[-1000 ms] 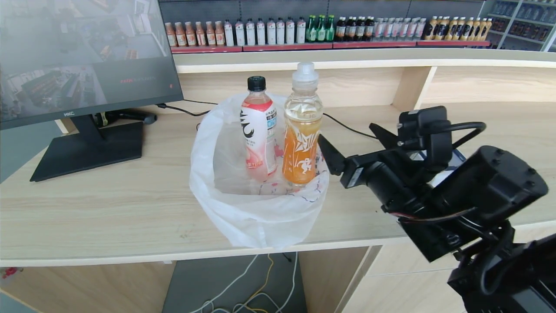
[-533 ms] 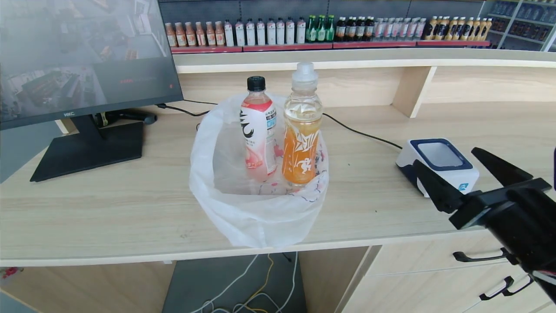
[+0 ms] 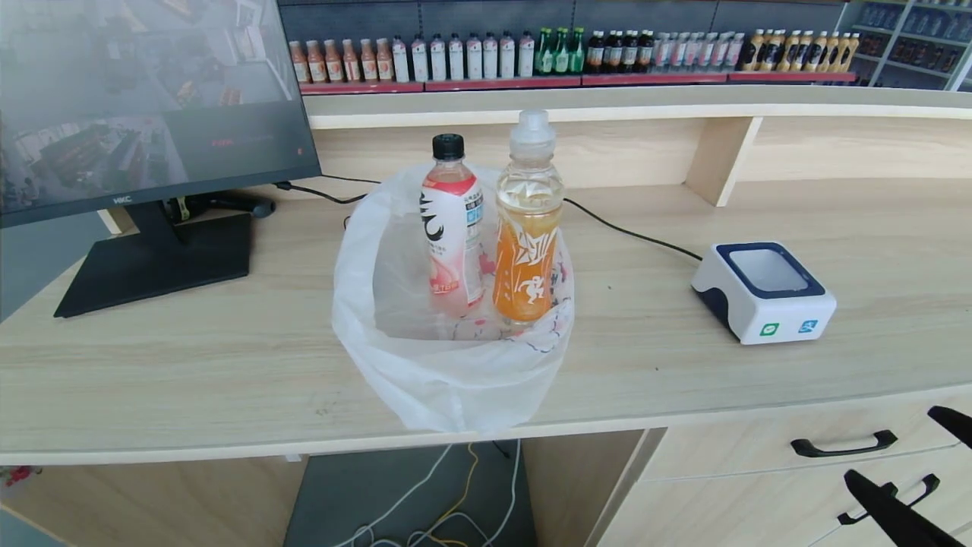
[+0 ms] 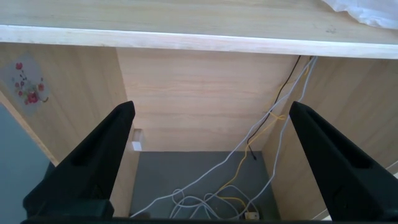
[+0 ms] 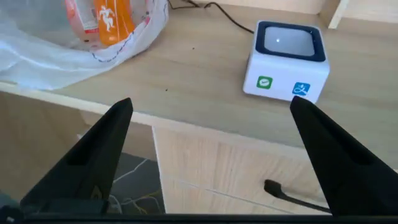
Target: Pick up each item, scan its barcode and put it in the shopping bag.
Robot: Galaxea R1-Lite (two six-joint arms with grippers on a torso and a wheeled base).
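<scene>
Scene: a light wooden shop counter (image 3: 228,365) seen from above and in front, with a long shelf of drinks (image 3: 569,53) against the back wall.
Shopping bag: a thin white plastic shopping bag (image 3: 448,380) sits open near the middle of the counter, close to its front edge.
Pink bottle: the pink bottle (image 3: 452,235), black-capped, stands upright inside the bag, on the robot's left side of it.
Orange bottle: the orange bottle (image 3: 529,251), with a clear cap, stands upright in the bag just beside the pink one, on the robot's right.
Scanner: a small white barcode scanner (image 3: 763,296) with a dark blue rim around its window rests on the counter, well apart from the bag on the robot's right. A black cable (image 3: 630,232) runs from it toward the back, behind the bag.
Right gripper: the right gripper (image 3: 888,441) is at the robot's right, well above the height of the counter top. Its two black fingers are spread wide with nothing between them.
Left gripper: the left gripper (image 4: 211,106) is above the height of the counter's front edge, facing the open space underneath, where loose white and yellow wires (image 4: 249,168) hang. Its fingers are also spread wide and hold nothing.
Monitor: a dark monitor (image 3: 144,91) on a black stand sits at the counter's far left.
Drawers: black drawer handles (image 3: 841,444) show under the scanner's end of the counter.
</scene>
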